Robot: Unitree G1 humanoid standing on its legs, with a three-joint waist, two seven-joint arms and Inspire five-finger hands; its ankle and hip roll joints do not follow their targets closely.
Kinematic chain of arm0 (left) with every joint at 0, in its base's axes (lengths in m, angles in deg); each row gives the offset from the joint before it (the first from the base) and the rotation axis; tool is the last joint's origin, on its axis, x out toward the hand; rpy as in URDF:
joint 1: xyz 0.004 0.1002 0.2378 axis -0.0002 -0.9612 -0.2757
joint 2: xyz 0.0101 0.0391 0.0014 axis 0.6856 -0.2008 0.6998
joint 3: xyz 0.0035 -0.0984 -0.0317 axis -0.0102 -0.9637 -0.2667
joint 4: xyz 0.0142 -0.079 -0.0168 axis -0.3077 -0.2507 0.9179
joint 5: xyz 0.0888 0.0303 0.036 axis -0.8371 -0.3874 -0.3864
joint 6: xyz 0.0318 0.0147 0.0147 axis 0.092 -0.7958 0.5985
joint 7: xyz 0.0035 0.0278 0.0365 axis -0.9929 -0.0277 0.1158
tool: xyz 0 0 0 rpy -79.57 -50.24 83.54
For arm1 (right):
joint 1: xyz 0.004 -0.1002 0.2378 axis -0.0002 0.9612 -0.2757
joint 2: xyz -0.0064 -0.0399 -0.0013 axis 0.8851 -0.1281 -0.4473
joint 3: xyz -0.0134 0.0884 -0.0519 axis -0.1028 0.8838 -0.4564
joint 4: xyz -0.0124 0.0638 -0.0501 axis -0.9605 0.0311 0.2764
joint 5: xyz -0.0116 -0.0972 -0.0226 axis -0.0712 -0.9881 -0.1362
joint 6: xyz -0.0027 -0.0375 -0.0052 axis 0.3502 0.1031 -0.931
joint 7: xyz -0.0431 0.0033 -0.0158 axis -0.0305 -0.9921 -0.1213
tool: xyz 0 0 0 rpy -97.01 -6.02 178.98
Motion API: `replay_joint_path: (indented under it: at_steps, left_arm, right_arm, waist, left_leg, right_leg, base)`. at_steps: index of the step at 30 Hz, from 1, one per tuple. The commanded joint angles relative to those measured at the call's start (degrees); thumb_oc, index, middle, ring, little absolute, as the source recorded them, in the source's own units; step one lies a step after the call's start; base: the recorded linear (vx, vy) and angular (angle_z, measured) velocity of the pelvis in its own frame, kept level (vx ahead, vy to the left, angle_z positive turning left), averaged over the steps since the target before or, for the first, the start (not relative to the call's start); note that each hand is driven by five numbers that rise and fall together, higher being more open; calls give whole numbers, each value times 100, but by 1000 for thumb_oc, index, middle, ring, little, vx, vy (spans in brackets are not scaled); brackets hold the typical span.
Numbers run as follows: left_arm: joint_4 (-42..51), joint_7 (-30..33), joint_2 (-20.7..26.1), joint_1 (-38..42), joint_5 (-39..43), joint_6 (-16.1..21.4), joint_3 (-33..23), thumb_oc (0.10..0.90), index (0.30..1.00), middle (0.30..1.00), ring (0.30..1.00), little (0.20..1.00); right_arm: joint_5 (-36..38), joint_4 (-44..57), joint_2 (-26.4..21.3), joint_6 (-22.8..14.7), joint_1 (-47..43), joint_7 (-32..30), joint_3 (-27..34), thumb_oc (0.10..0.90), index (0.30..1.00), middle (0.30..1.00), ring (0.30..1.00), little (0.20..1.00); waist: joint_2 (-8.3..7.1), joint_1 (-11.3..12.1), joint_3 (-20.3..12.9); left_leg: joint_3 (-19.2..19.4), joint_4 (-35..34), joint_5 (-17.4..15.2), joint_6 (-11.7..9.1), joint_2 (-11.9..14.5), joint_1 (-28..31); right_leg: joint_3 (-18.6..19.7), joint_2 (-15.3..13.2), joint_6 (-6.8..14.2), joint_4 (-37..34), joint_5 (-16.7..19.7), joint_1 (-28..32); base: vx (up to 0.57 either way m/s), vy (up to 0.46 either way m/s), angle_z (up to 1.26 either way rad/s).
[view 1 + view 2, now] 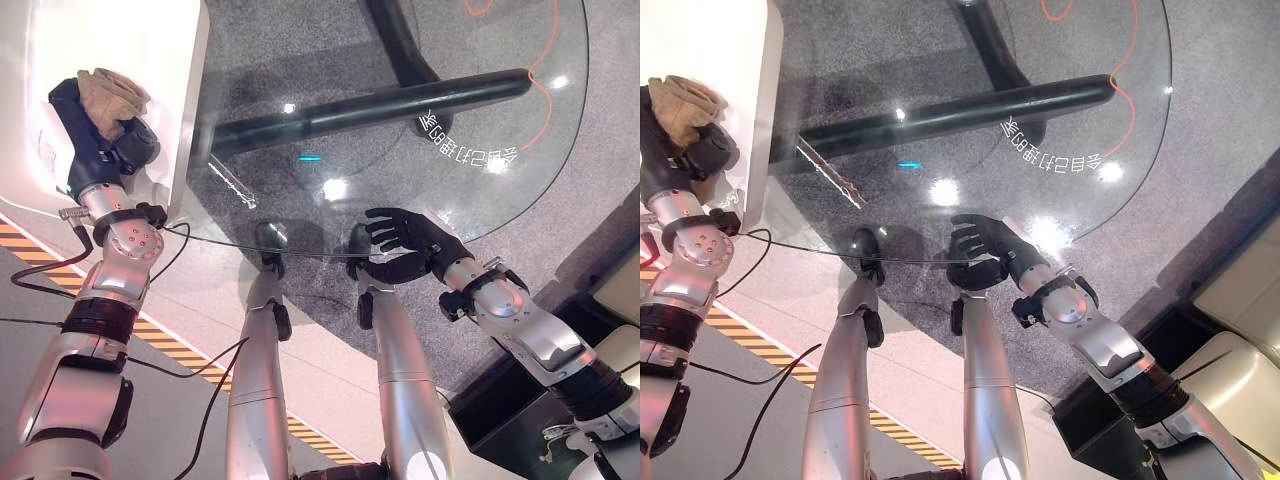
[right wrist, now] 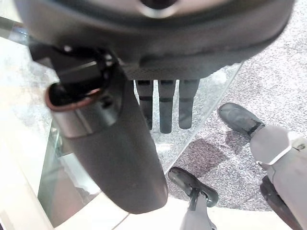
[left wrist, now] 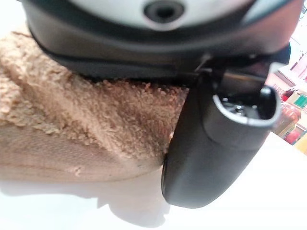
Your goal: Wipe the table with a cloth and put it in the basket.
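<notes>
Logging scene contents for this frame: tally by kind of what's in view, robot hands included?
Cloths: 1, tan cloth held in the left robot hand
Tables: 2, glass table, white table
Robot hands: 2, the right robot hand open at the glass edge
Total: 5

A round glass tabletop [image 1: 480,190] fills the upper middle, with a black base bar [image 1: 370,108] showing through it; bright ceiling lights reflect off the glass as white spots; under it lies grey speckled carpet [image 1: 620,120]; a white glossy surface [image 1: 120,40] sits at upper left; yellow-and-black striped tape [image 1: 180,352] crosses the pale floor at lower left; a dark box [image 1: 500,410] stands at lower right.
</notes>
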Motion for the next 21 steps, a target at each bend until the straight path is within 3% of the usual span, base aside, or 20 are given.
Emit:
replay_joint_path:
  at_steps: [1,3,5,6,7,21]
  left_arm:
    - [106,327,513,352,-118,224,-147,100,300,300,300,200]
    - [103,316,514,367,-130,204,-133,100,300,300,300,200]
    - [8,210,533,512,-300,-42,-25,383,542,542,542,483]
    - [-43,166,558,565,-319,-128,39,745,853,853,853,845]
    - [-56,155,565,588,-285,-139,65,800,900,900,900,900]
    - [-282,-264,643,751,-428,-362,316,800,900,900,900,900]
  right_arm:
    - [105,178,14,-114,156,-15,-66,800,900,900,900,900]
    - [106,180,16,-111,153,-17,-63,800,900,900,900,900]
    - [109,140,66,-148,153,-16,-41,800,900,900,900,900]
    - [111,144,91,-142,144,-21,-29,800,900,900,900,900]
    - [120,150,98,-134,127,-38,-39,800,900,900,900,900]
    - [106,142,243,-184,88,-96,-84,800,900,900,900,900]
  waist:
    - [-168,56,-142]
    - [-170,57,-142]
    - [-202,50,-142]
    - [-220,48,-142]
    - [-229,47,-142]
    - [-286,35,-142]
  left_leg:
    - [498,632,-987,-20,-293,43]
    - [496,635,-989,-18,-296,36]
    - [464,637,-991,-19,-311,28]
    - [447,610,-983,-18,-322,45]
    - [439,605,-980,-18,-326,49]
    - [430,592,-1012,-10,-341,161]
  right_leg:
    - [6,423,220,-627,464,-43]
    - [6,424,220,-626,466,-50]
    - [-1,429,227,-648,481,-39]
    - [2,439,227,-677,491,-21]
    - [2,443,227,-689,496,-12]
    - [-29,442,249,-807,543,115]
  base:
    - [0,0,0]
    - [0,-16,0]
    - [-2,-70,0]
    - [-5,-69,1]
    - [-6,-74,2]
    - [-2,-14,0]
